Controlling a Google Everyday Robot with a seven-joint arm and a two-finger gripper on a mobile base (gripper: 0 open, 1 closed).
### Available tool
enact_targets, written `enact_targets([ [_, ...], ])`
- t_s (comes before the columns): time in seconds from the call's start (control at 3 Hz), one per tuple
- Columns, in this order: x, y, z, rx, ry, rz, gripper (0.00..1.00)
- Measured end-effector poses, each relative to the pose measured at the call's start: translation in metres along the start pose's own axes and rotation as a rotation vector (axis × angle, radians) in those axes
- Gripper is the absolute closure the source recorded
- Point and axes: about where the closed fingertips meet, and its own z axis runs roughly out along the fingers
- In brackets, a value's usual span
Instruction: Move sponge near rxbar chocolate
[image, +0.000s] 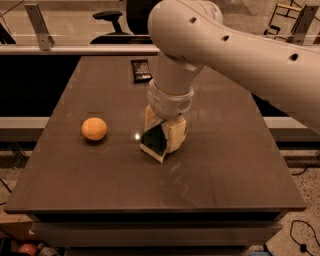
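A: Gripper (164, 134) status?

B: Clamped on the sponge (154, 141). Pale fingers press it from both sides, green scrub face toward the camera. The sponge is tilted, low corner at or just above the table (240, 170); can't tell if it touches.

A: Position vs the rxbar chocolate (141, 70)?

B: Sponge is well apart from the bar, on its camera side and slightly image-right. The bar lies flat near the far table edge. The wrist sits straight above the sponge, and the arm runs off image-right of the bar.

A: Anything else on deck?

B: Orange fruit (94, 128), also on the bar's camera side, image-left of it, about level with the sponge. It's not on the line from sponge to bar.

A: Risks?

B: My read:
1) Grip looks skewed and foam is soft, so the sponge could twist or slip out in transit.
2) If the low corner drags on the table, it could peel out of the jaws.
3) On overshoot, the sponge or fingers nudge the bar. It's light and close to the far edge, so it could go off.
4) Release too far short of the bar fails "near".

A: So lift first, stop just short of the bar.

B: Agreed.
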Motion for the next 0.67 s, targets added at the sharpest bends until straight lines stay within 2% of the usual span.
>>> enact_targets([
  [0.33, 0.002, -0.001, -0.006, -0.006, -0.011, 0.004, 1.00],
  [0.67, 0.014, -0.009, -0.018, -0.036, -0.008, 0.052, 1.00],
])
